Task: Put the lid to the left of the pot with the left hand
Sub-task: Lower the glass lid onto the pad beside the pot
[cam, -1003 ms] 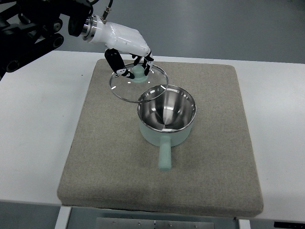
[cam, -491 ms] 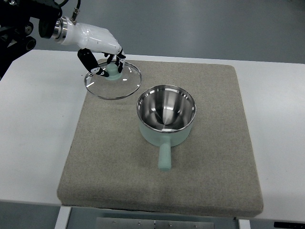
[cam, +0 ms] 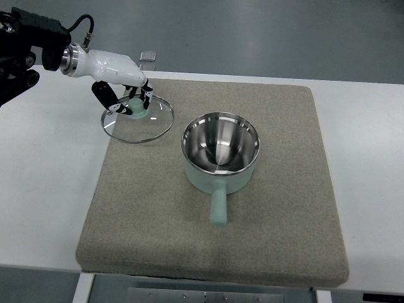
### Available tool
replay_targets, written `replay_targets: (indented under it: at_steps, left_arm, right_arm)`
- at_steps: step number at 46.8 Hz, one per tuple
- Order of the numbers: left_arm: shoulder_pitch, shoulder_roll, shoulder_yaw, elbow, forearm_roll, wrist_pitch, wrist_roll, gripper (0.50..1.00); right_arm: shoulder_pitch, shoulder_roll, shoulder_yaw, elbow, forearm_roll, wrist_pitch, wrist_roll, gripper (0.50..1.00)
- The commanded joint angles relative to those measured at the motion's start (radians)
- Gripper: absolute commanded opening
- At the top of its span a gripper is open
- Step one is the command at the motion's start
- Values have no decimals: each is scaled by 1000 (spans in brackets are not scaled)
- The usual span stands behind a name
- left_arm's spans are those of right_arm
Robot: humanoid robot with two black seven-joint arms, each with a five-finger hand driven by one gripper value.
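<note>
A glass lid (cam: pixel 151 126) with a metal rim and a mint-green knob (cam: pixel 139 108) hangs tilted over the left rear part of the grey mat (cam: pixel 126 208). My left hand (cam: pixel 126 96) is shut on the knob, its white arm coming in from the upper left. The pot (cam: pixel 219 155), mint green with a shiny steel inside and a handle pointing toward the near edge, stands at the mat's middle, to the right of the lid. Lid and pot are apart. The right hand is not visible.
The mat lies on a white table (cam: pixel 44 189). A small clear object (cam: pixel 148 58) sits at the table's far edge behind the hand. Bare mat lies in front of the lid and right of the pot.
The left hand has carried the lid leftward, away from the pot's rim, and lower toward the mat's left rear part. The pot has not moved.
</note>
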Motion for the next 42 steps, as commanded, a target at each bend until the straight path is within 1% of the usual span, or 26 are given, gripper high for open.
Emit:
replay_targets:
  at_steps: [1,11,21,27,33,42]
  left_arm:
    - [15,-1,0,5,0,1,0,500]
    - [38,-5,-2,7,-2,10,0,500]
    - [52,-6,-2,22,-9,50,0,500]
    - [62,-11,-2,22,-11,59,0,500]
    - [75,-17,-2,47,-11,92,0,500]
    - [79,-26,-2,64,-17,95,0,500]
  right_arm:
    - [0,0,0,0,0,0,0,924]
    - [0,0,0,0,0,0,0,924]
    - [0,0,0,0,0,0,0,924]
    - [0,0,0,0,0,-1,0,924]
    - [0,0,0,0,0,0,0,924]
    - [0,0,0,0,0,0,0,924]
